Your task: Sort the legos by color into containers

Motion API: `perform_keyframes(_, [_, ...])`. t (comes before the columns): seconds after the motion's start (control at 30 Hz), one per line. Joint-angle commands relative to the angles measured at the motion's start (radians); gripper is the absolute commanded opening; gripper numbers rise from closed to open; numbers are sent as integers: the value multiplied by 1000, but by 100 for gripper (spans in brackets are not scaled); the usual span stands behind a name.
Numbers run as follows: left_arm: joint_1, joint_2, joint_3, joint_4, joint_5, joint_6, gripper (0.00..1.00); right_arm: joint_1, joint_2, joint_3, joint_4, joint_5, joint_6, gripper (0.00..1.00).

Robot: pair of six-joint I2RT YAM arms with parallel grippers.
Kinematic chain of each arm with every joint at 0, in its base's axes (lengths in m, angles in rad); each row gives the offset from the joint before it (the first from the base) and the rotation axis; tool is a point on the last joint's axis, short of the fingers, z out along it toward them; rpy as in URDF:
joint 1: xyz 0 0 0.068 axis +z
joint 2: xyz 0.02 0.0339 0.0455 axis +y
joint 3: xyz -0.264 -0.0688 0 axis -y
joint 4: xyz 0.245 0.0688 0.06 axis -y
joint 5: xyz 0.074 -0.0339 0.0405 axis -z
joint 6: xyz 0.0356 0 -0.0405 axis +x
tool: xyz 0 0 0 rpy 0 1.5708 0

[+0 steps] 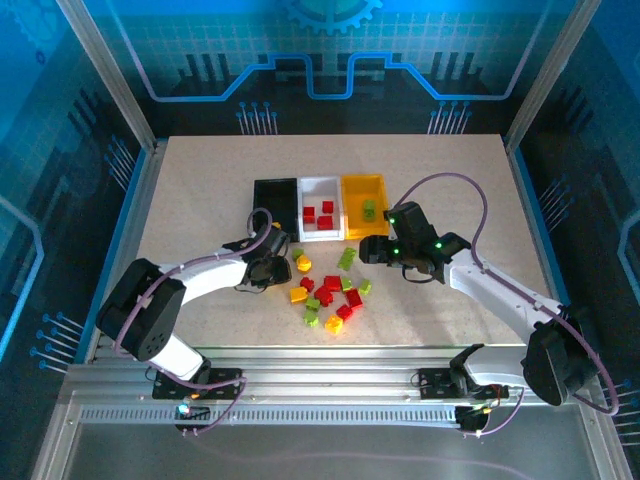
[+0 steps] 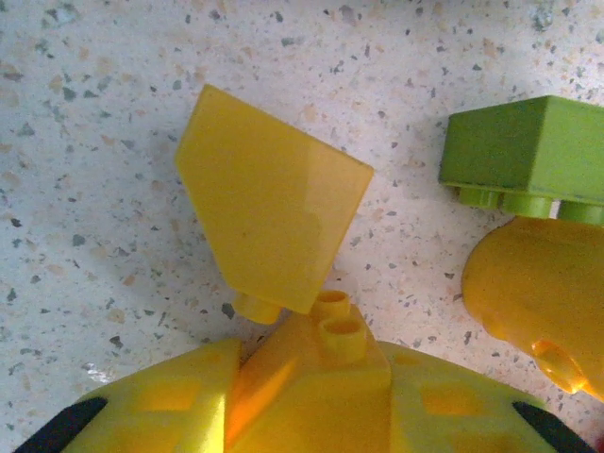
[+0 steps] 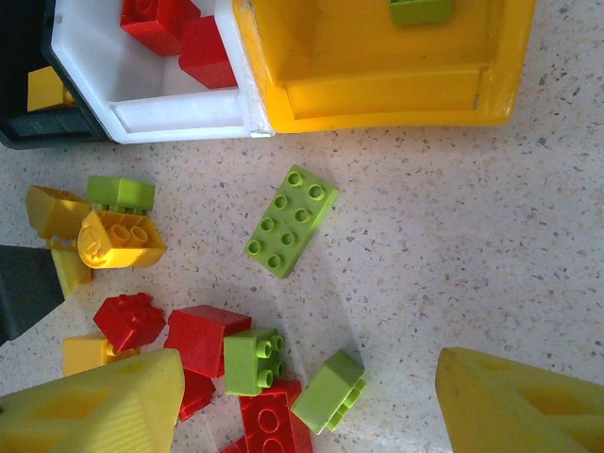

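Left hand [image 2: 316, 368] clamped on small yellow-orange studded plastic brick [image 2: 328, 332], low over speckled counter [image 2: 113, 113]; yellow sloped plastic brick [image 2: 269, 222] just beside at 12 o'clock. Lift straight so it isn't dragged, carry to black rectangular plastic bin [image 1: 275, 205] at 12 o'clock in top view, release low inside. Right hand [image 3: 311, 359] spread apart over loose lime green bricks [image 3: 253, 360], idle.
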Motion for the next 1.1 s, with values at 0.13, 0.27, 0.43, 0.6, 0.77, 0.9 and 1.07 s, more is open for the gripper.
perform_keyframes(0.13, [22, -196, 89, -129, -53, 28, 32, -18, -5, -11, 14, 1, 4, 73])
perform_keyframes(0.27, [104, -139, 224, -135, -69, 43, 32, -20, -3, -11, 19, 0, 9, 73])
perform_keyframes(0.43, [152, 69, 432, -128, -137, 50, 32, -22, 5, -11, 10, 8, 8, 73])
perform_keyframes(0.6, [168, 272, 611, -168, -152, 54, 32, -27, -3, -44, 1, 6, 7, 73])
perform_keyframes(0.77, [168, 371, 701, -203, -146, 49, 44, -28, -22, -54, -4, -2, 7, 73])
perform_keyframes(0.9, [166, 366, 701, -184, -108, 30, 59, -28, -15, -56, -5, -20, 6, 73])
perform_keyframes(1.07, [140, 278, 685, -163, -58, 23, 77, -27, 13, -66, 6, -51, 28, 73])
